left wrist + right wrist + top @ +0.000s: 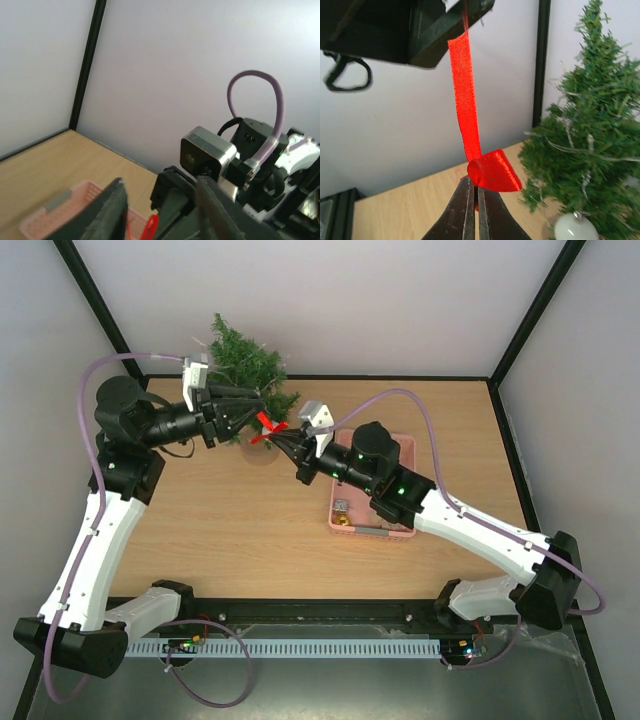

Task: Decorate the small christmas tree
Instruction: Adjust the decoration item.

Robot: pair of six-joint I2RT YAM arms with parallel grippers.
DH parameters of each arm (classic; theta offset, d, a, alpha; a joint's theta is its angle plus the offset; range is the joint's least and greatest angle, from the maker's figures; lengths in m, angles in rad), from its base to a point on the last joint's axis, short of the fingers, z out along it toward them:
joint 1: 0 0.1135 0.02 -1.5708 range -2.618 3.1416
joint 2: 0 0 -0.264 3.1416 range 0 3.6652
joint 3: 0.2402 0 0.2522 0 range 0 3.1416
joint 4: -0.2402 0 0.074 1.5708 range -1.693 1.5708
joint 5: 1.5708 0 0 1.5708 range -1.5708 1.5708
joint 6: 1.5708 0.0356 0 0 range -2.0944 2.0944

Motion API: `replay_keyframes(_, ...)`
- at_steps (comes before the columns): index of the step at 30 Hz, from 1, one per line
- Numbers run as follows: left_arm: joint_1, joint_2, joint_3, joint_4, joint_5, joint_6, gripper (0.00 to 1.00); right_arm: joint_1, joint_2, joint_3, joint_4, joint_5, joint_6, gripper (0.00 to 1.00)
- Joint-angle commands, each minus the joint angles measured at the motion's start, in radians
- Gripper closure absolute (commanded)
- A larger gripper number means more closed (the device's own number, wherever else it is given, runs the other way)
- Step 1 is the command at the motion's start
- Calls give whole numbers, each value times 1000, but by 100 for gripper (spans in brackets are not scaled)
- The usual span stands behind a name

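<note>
The small christmas tree (248, 362) stands at the back left of the table, dark green with a thin silver strand. It fills the right side of the right wrist view (592, 130), and a white ball (576, 227) hangs low on it. A red ribbon bow (268, 427) hangs between the two grippers, just in front of the tree. My right gripper (475, 192) is shut on the bow's knot (492, 170). The ribbon's strip (465, 95) runs up into my left gripper (264, 414). In the left wrist view the left gripper (160, 181) has its jaws apart, with the red ribbon (149, 227) between them.
A pink basket (405, 455) lies on the table right of centre, partly under the right arm, with small ornaments (342, 508) in it. It also shows low in the left wrist view (55, 212). Black frame posts stand at the back corners.
</note>
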Motion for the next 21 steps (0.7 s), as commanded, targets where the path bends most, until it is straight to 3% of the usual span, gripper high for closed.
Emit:
replay_keyframes(1, -4, -5, 23, -72, -45, 56, 50, 3, -28, 19, -149, 131, -81, 98)
replay_keyframes(3, -4, -1, 37, -151, -70, 135, 45, 1, -19, 55, -254, 190, -111, 98)
replay_keyframes(10, -6, 35, 109, -412, -325, 369, 42, -1, 79, 200, -553, 333, -147, 98)
replay_keyframes(21, -9, 103, 295, -648, -577, 432, 39, -30, 107, 216, -654, 353, -186, 98)
